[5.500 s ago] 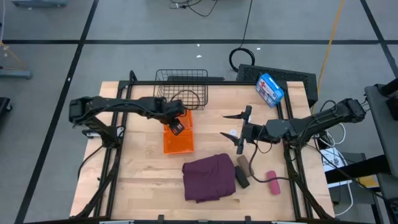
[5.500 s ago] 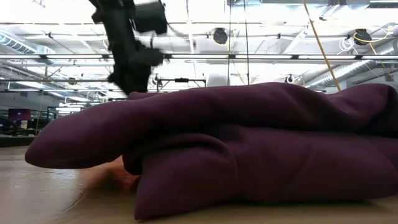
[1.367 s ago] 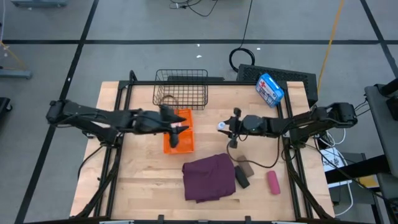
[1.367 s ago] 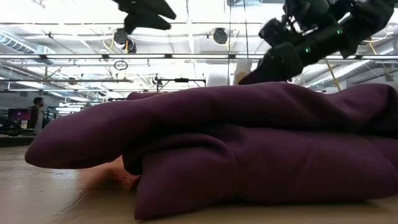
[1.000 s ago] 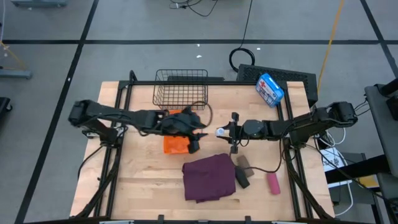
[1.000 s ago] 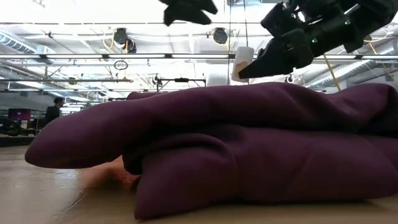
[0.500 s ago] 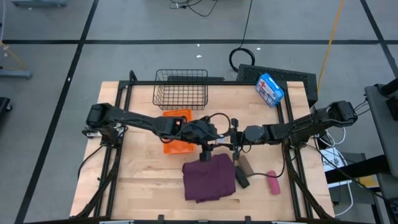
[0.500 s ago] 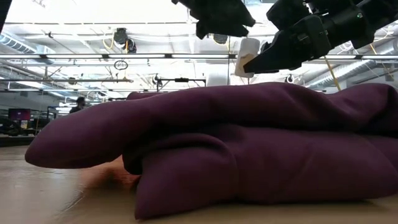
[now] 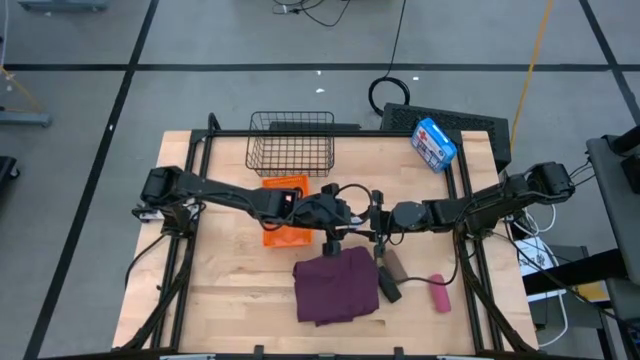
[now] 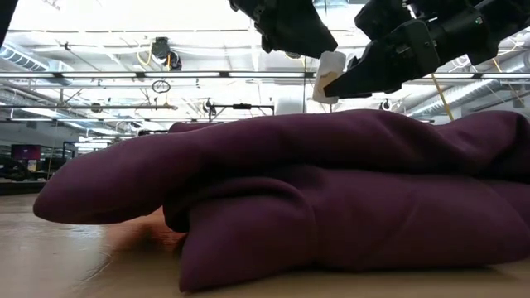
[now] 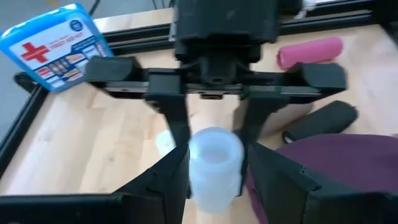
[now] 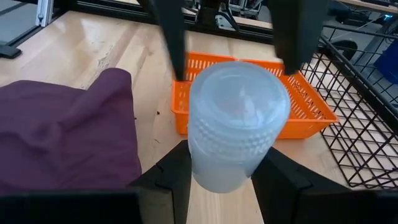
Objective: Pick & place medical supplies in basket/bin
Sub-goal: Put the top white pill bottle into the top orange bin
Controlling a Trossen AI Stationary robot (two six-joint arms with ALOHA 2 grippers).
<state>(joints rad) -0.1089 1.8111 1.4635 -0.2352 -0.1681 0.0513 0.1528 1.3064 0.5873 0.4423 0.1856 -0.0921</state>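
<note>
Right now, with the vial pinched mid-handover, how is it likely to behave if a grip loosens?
The white vial looks small and textured, so probably light and not very slippery. It is a cylinder, so it would likely roll if dropped. The right gripper pinches it while the left gripper's fingers flank it.

Left end effector (image 9: 345, 222) now around vial (image 10: 330, 76)

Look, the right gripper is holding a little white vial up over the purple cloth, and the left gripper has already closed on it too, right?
Nearly. The right gripper is shut on the small white plastic vial, above the edge of the crumpled purple-maroon cloth, as the low view shows. But the left gripper has not closed: in the right wrist view its dark fingers stand on either side of the vial, with gaps showing.
</note>
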